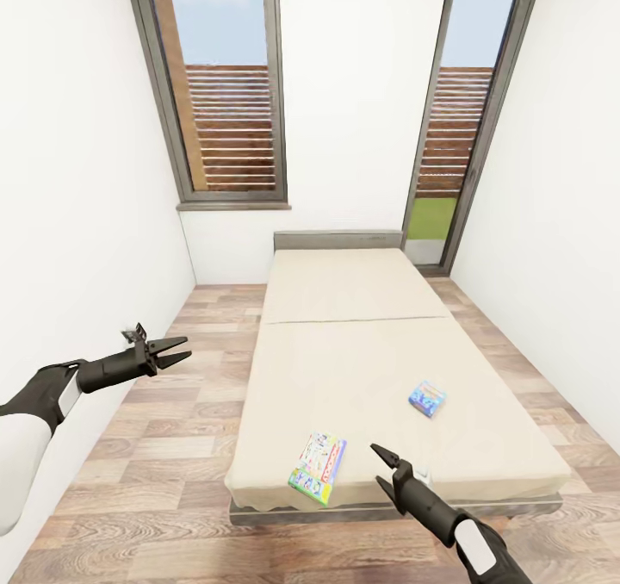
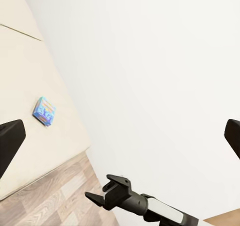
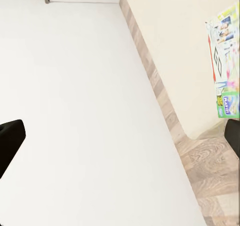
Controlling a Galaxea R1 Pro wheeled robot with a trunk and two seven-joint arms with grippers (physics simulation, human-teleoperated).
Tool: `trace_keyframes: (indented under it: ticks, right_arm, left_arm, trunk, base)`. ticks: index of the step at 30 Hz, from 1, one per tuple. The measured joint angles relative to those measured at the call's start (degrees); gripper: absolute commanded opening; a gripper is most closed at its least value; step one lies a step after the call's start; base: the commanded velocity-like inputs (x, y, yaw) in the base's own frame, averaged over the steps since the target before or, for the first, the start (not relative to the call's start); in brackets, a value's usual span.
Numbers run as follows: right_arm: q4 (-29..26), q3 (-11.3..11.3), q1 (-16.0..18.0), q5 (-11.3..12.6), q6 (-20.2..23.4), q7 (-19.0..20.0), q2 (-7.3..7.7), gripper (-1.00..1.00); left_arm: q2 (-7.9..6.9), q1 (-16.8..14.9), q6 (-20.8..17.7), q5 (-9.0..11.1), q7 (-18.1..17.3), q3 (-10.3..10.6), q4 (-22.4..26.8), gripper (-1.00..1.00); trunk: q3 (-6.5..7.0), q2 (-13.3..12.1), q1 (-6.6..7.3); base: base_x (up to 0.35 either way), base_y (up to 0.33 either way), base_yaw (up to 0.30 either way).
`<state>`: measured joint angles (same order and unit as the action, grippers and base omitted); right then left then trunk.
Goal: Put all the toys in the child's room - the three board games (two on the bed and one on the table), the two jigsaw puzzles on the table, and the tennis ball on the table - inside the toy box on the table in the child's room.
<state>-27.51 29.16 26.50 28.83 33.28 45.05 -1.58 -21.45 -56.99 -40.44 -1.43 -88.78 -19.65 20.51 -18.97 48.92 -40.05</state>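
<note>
Two board games lie on the bed's bare beige mattress. The white one with a green edge rests near the foot corner, and the smaller blue one sits further right. My right gripper hovers open just right of the white box, over the bed's foot edge, fingers spread wide. Over the floor left of the bed, my left gripper is open and holds nothing. The table, toy box, jigsaw puzzles and tennis ball are out of view.
White walls close in on both sides, with a strip of wood-plank floor left of the bed and a narrower one on the right. Two tall dark-framed windows stand behind the low headboard. My right arm crosses the left wrist view.
</note>
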Motion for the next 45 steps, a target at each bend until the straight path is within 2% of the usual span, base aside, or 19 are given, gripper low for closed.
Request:
trace_keyframes:
  ticks: [21,37,45]
  right_arm:
    - [0.1,0.0,0.0,0.2,-1.9,-1.1,-0.13,1.00]
    - [0.2,0.2,0.0,2.0,-1.6,-1.4,-0.03,1.00]
    - [0.2,0.1,0.0,2.0,-1.7,-4.2,-0.09,1.00]
  left_arm:
    - [0.00,0.0,0.1,0.0,0.0,0.0,0.0,1.00]
    - [-0.07,0.0,0.1,0.0,0.0,0.0,0.0,1.00]
    - [-0.16,0.0,0.1,0.0,-0.1,0.0,0.0,1.00]
  trunk:
    - [-3.78,8.4,-4.62]
    - [-6.65,14.9,-8.13]
    - [-8.09,18.1,-9.89]
  base:
    - [0.000,0.000,0.000]
    - [0.000,0.000,0.000]
    - [0.000,0.000,0.000]
